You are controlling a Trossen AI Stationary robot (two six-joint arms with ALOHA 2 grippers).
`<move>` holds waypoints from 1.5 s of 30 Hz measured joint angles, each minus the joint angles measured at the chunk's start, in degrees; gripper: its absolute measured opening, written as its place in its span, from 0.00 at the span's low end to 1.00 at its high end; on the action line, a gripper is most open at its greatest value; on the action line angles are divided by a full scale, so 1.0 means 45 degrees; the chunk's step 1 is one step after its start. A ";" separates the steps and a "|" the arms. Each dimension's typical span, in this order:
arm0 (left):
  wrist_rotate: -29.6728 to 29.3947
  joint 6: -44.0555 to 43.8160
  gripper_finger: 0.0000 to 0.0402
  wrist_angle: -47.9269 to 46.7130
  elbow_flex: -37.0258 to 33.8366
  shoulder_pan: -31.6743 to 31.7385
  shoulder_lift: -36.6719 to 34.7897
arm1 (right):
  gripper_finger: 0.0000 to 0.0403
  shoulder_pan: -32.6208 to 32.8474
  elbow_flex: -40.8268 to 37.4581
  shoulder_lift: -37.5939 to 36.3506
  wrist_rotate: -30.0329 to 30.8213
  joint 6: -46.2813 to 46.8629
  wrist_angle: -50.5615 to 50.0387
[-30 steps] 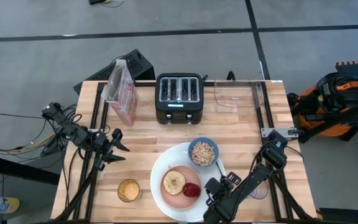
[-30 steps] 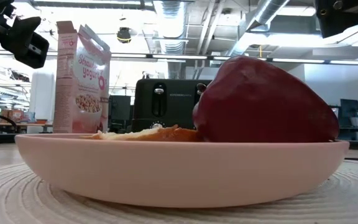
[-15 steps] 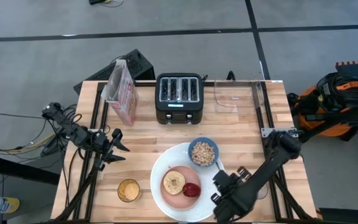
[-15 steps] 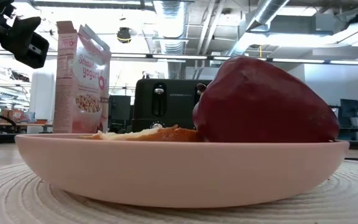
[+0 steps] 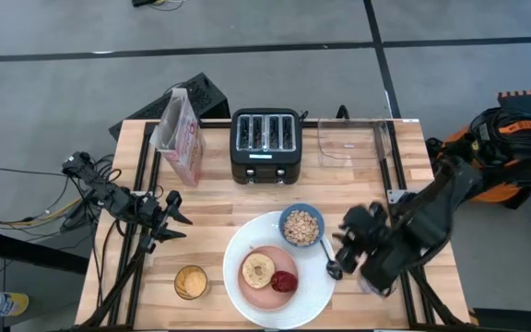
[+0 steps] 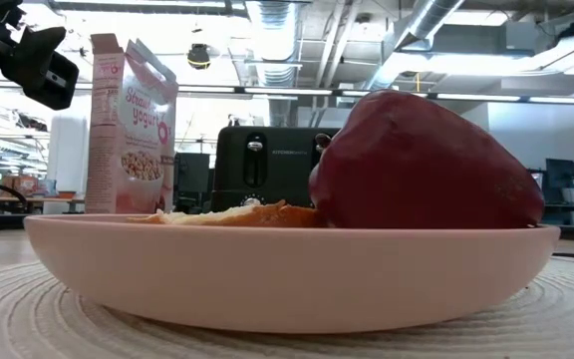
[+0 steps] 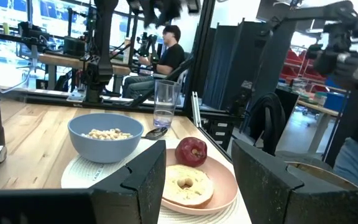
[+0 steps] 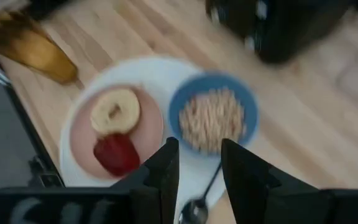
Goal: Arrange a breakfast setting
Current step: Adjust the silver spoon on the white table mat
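Observation:
The large white plate [image 5: 312, 293] lies at the table's near middle. The pink plate [image 5: 267, 291] sits on it and carries the toasted bagel half [image 5: 257, 270] and the red fruit [image 5: 284, 281]. The blue bowl [image 5: 300, 226] of cereal stands on the white plate's far rim. The dark spoon [image 5: 329, 263] lies by the plate's right rim and also shows in the right wrist view [image 8: 197, 208]. My right gripper [image 5: 347, 242] [image 8: 197, 168] is open and empty, above the spoon and right of the bowl. My left gripper [image 5: 175, 219] [image 7: 197, 180] is open and empty, left of the plates.
A glass of orange juice [image 5: 191, 281] stands left of the white plate. A cereal box [image 5: 181, 136], a black toaster [image 5: 265, 146] and a clear container [image 5: 353, 140] line the far edge. A clear glass [image 7: 165, 104] stands right of the white plate, toward the table's right edge.
My right gripper has risen from beside the plate's near right rim and swung toward the table's far and right side. The spoon, bowl and plates have stayed where they were.

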 joint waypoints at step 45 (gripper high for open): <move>-0.0004 0.0001 0.42 0.0000 0.0001 0.0005 0.0001 | 0.34 -0.1880 -1.0222 0.0028 -0.8824 0.1154 0.8501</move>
